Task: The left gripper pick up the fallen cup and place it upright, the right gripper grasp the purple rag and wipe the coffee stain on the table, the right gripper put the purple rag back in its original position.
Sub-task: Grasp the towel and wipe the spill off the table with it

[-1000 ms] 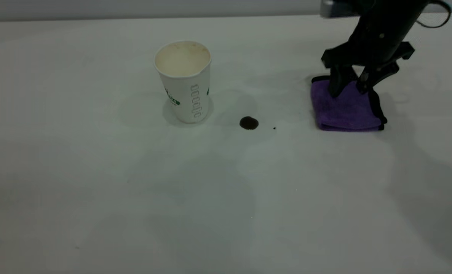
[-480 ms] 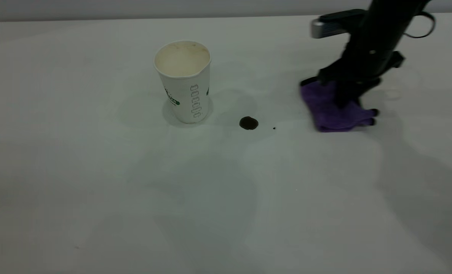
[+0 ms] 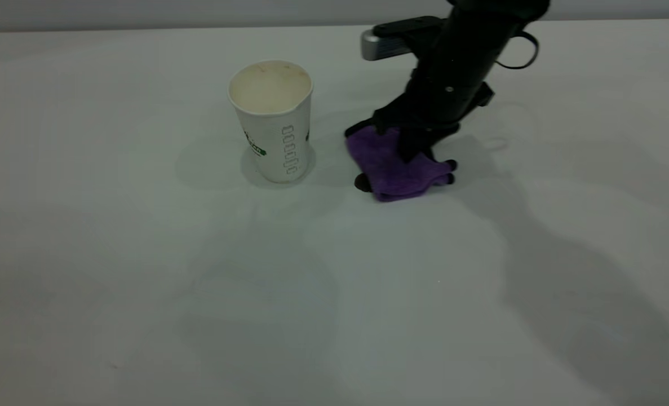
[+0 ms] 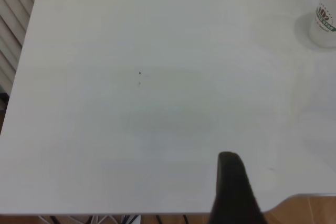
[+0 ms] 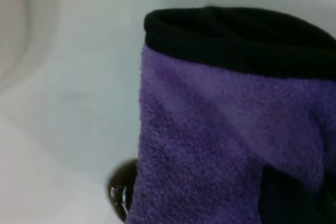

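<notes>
- Rag is pinched in the right gripper, its edge overlapping the stain on the table.
- Cup stands upright just beside the stain.
- Risk: a long wipe stroke toward the cup could topple it.
- Left gripper is parked away; jaw state cannot be told.
</notes>
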You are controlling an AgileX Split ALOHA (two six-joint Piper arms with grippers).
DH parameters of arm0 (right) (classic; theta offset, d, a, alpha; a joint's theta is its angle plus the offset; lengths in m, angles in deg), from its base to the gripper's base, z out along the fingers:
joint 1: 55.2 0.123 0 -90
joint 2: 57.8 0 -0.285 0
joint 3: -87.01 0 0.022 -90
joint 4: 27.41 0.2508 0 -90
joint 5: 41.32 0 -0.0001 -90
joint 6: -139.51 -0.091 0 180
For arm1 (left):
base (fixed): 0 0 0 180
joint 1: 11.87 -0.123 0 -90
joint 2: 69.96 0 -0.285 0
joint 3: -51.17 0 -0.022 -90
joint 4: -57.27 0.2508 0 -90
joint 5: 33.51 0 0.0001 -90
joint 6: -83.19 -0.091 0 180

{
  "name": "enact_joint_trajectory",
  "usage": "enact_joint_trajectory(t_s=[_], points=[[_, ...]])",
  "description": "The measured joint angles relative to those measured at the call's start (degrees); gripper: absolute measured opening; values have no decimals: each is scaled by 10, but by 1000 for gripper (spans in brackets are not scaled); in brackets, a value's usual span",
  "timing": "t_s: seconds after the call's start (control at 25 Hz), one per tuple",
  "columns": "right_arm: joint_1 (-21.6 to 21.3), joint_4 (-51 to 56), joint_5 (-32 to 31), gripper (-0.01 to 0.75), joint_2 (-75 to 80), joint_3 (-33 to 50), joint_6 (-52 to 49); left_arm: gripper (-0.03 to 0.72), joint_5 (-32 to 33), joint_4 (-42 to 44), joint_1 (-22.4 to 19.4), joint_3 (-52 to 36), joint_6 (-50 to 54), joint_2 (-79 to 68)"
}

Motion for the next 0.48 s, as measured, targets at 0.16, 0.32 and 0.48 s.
enact_joint_trajectory(t_s=[0.16,0.32,0.48], points=[[10,8,-32,53,17,-32,0,515,0,0,0,0,0,0],[14,30,-58,53,26,-44,0,515,0,0,0,0,0,0],[16,51,-99,53,31,-48,0,515,0,0,0,0,0,0]])
